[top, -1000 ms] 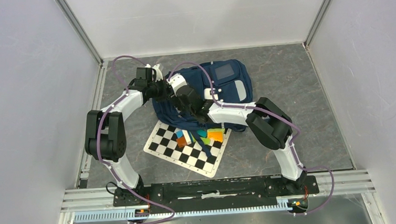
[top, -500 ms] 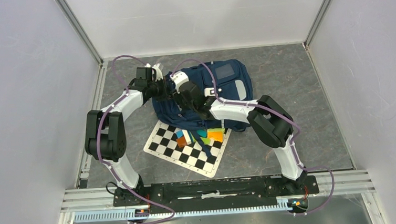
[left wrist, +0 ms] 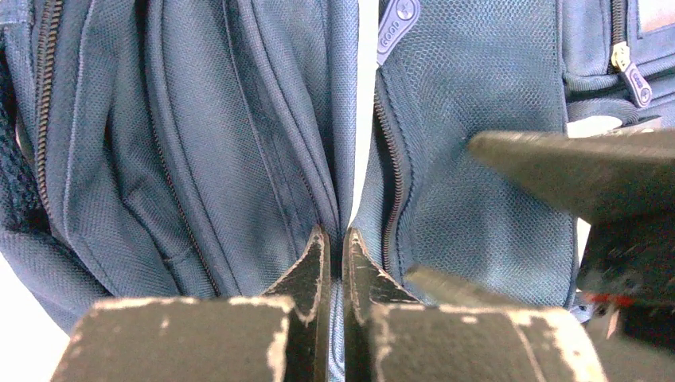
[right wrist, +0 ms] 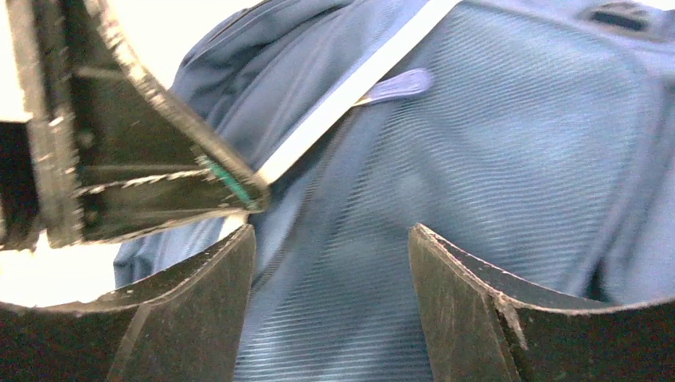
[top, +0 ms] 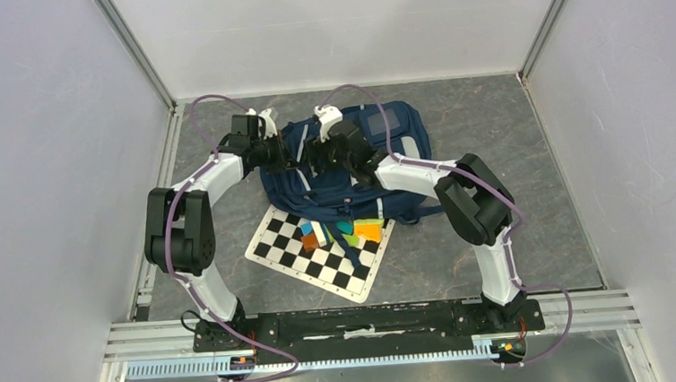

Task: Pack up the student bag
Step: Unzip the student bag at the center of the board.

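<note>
Navy fabric of the student bag (top: 411, 132), lying far-centre on the worktop (top: 529, 142), is pinched in my closed left gripper (left wrist: 334, 251); my right gripper (right wrist: 330, 239) hangs open just beside. That thin fold could slip free, or both grippers clash.

The table (top: 511, 143) is a dark grey, marbled slab closed in by pale walls (top: 37, 176) on three sides, with aluminium rails (top: 585, 300) along its left and near edges. The student bag (top: 312, 197) lies flat on the far middle part of it, navy, front pockets facing up, and covers more of the surface than anything else there. Just nearer lies a black-and-white checkerboard (top: 298, 252), flat and turned at an angle, its far edge against or under the bag's near edge; which of the two cannot be told.
</note>
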### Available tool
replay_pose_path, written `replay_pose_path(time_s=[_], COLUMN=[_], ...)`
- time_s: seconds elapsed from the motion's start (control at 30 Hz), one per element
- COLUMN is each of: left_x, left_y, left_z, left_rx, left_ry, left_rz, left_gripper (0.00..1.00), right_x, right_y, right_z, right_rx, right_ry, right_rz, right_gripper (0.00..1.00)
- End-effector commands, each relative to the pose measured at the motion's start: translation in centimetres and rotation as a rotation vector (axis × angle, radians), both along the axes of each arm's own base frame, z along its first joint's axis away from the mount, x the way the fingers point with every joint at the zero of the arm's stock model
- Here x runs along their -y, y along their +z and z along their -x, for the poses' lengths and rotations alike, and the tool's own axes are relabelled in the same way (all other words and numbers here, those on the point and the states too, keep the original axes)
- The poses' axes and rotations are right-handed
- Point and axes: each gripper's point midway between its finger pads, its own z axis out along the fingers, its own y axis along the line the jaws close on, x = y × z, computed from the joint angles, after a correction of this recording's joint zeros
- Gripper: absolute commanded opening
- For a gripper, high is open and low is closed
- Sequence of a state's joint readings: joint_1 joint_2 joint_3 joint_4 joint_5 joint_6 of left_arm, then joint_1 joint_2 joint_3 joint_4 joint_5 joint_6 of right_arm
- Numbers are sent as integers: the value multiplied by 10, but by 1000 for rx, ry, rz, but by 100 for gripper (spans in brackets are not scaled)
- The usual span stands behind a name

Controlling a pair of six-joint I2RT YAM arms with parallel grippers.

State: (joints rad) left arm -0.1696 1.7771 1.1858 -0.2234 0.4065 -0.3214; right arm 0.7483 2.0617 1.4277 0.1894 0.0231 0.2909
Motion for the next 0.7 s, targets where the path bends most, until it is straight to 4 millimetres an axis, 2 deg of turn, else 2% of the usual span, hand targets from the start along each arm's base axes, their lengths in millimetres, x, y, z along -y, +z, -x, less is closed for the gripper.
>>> replay_pose_path(time_s=[0.0,0.13,0.23,0.37,0.67], left_x=[-4,-3,-2,-2,-1], left_y=[-14,-14,-14,-13,-13], left_z=[17,16,16,16,16], left_rx=[-95,-96,-95,-93,-94], left_ry=[-2,-4,-6,-5,-7], left_rz=[-1,3,8,11,16], left_gripper=[2,2,2,2,2], right_x=[52,57,52,39,3], right_y=[20,30,22,14,27], right_z=[-31,-36,-39,-31,-26], right_rx=[31,72,65,90,151], right_ry=[-157,-172,-155,-137,-110], right_rz=[15,40,99,178,178], right_gripper=[76,72,72,75,82])
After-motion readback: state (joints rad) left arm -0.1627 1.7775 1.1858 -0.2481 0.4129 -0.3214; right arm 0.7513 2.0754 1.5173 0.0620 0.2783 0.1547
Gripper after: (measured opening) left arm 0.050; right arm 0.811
